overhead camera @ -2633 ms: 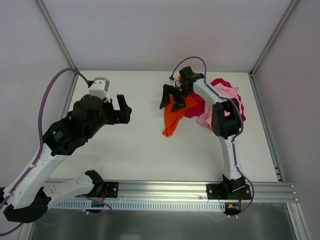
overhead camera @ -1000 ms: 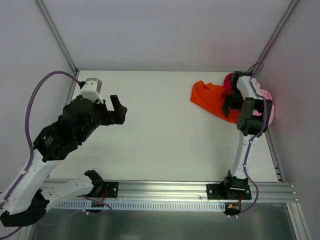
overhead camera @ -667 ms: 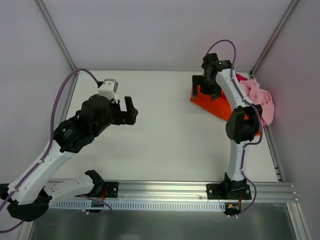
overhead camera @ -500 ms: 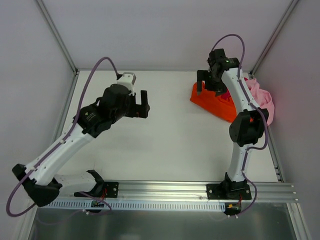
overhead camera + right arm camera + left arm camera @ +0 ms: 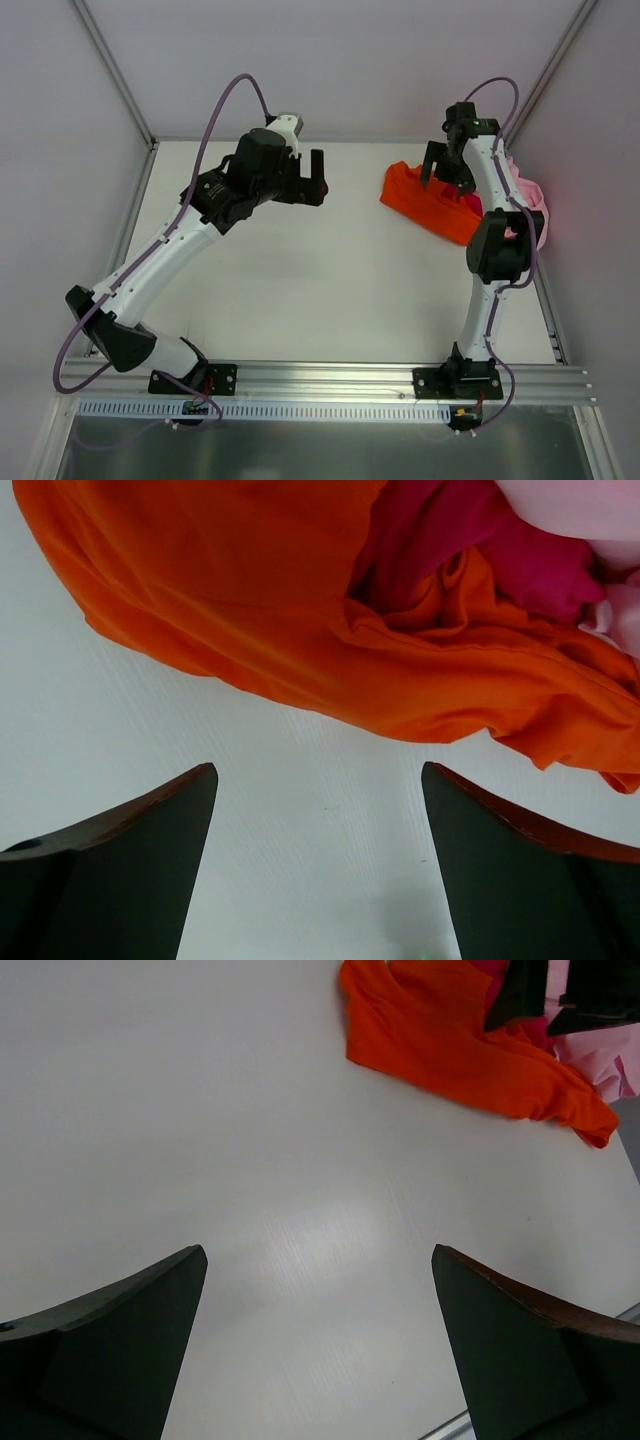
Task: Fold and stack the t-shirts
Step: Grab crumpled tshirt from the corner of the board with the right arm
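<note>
The orange t-shirt lies crumpled at the back right of the table. The light pink t-shirt is bunched behind it against the right edge. The crimson t-shirt lies between them, partly under both. My right gripper is open and empty, hovering over the orange shirt's front edge; in its wrist view bare table lies between the fingers. My left gripper is open and empty above the back middle of the table. Its wrist view shows the orange shirt ahead of it.
The white table has a raised metal frame on its left, right and back sides. A metal rail with both arm bases runs along the near edge. The right arm's links stand upright beside the pink shirt.
The orange shirt was carried from the table's middle to the back right and let go. My left arm has swung toward the back middle. My right gripper moved far to the right over the orange shirt.
</note>
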Motion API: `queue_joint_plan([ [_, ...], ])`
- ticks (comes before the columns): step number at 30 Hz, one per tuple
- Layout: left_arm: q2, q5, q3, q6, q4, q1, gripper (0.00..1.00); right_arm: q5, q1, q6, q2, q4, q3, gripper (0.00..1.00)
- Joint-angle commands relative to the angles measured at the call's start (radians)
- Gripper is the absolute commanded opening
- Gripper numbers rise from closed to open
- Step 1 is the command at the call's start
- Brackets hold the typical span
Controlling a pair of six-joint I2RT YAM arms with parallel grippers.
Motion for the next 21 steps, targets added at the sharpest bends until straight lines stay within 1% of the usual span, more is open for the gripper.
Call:
queue_joint_plan([
  [1,-0.126,0.019,0.028,0.017,-0.025,0.008,0.99,-0.036,0.016,0.008,0.06,0.039,0.015,0.88],
  [7,-0.254,-0.016,-0.05,-0.017,-0.094,0.01,0.99,-0.039,0.003,-0.004,0.175,0.021,0.153,0.88],
  [12,-0.367,-0.042,-0.093,-0.047,-0.159,0.008,0.99,-0.044,-0.016,-0.004,0.241,0.039,0.201,0.87],
  [15,-0.389,-0.05,-0.11,-0.06,-0.179,0.008,0.99,-0.046,-0.014,-0.004,0.27,0.048,0.233,0.87],
  [17,-0.395,-0.056,-0.124,-0.069,-0.197,0.006,0.99,-0.036,-0.016,-0.037,0.289,0.045,0.251,0.87],
  [20,-0.393,-0.056,-0.127,-0.073,-0.205,0.008,0.99,-0.053,-0.022,-0.029,0.293,0.038,0.247,0.77],
  [21,-0.39,-0.056,-0.125,-0.073,-0.203,0.008,0.99,-0.059,-0.022,-0.027,0.295,0.036,0.242,0.72],
])
